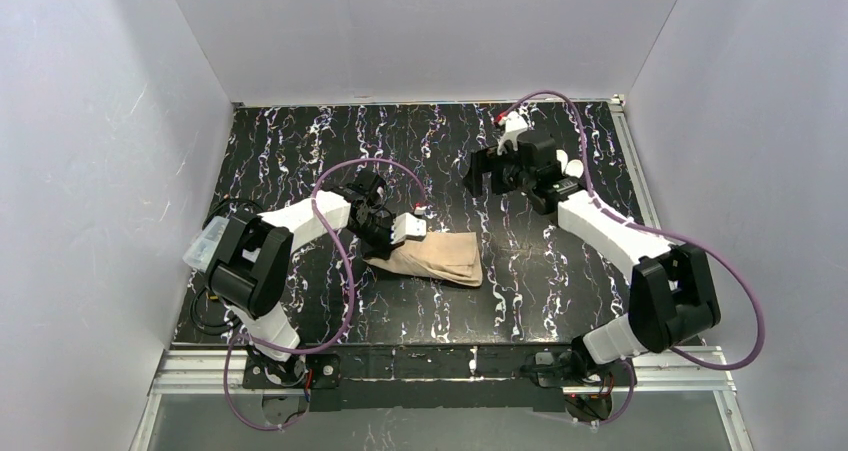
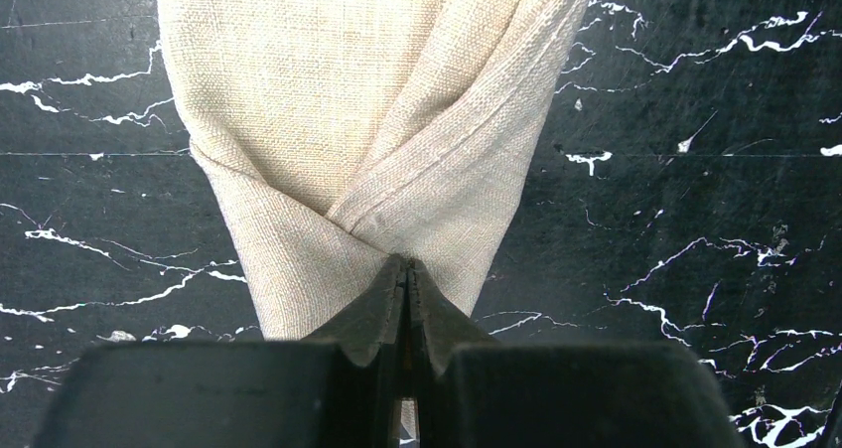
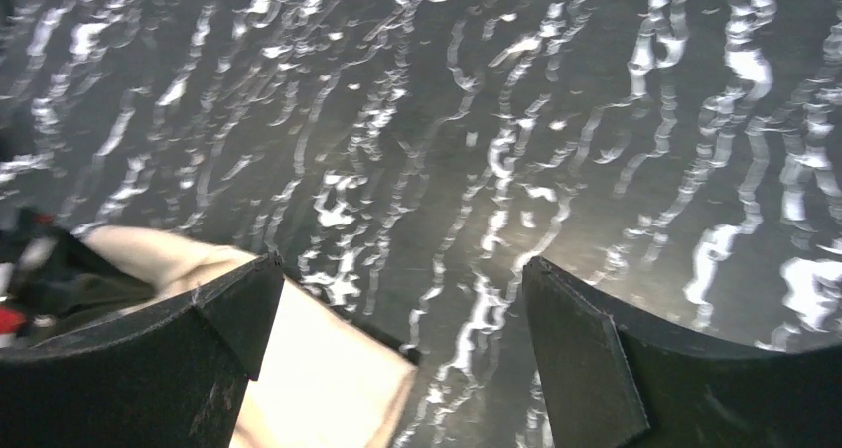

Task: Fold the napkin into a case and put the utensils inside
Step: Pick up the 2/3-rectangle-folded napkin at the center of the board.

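Napkin (image 1: 435, 259) lies loosely folded on the black marbled table (image 1: 300, 141). The left gripper (image 2: 405, 269) is clamped on one gathered corner, jaws pressed together on the cloth, and the rest of the cloth fans out ahead of its fingertips. The right gripper (image 1: 487, 176) hangs above the table with jaws wide apart and nothing between them. The napkin lies well apart from it, beyond and beside its left finger in the wrist view.
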Robot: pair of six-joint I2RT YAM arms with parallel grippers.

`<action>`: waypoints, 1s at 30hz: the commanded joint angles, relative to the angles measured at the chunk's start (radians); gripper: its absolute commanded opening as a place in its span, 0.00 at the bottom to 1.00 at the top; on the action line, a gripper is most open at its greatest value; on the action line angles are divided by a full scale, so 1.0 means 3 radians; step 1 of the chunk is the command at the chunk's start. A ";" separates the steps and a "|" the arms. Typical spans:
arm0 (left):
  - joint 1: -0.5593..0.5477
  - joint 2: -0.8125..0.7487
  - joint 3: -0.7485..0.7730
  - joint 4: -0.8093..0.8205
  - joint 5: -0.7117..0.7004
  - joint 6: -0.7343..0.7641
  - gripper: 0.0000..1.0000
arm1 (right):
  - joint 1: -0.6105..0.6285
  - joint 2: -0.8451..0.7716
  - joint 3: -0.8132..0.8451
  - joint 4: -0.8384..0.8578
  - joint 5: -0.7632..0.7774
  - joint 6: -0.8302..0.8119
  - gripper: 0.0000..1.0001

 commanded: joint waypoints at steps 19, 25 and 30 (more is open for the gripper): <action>0.0111 -0.0105 -0.0151 -0.0331 -0.0071 0.0154 0.00 | 0.1649 -0.1267 -0.0718 -0.1087 0.0036 -0.2227 0.99; 0.0124 -0.0096 -0.0149 -0.0331 -0.0049 0.0157 0.00 | 0.1872 -0.1026 -0.1114 -0.0352 0.0119 -0.1988 0.99; 0.0124 -0.0075 -0.0127 -0.0330 -0.0022 0.0167 0.00 | 0.1950 -0.0835 -0.1412 0.0273 0.0609 -0.2119 0.99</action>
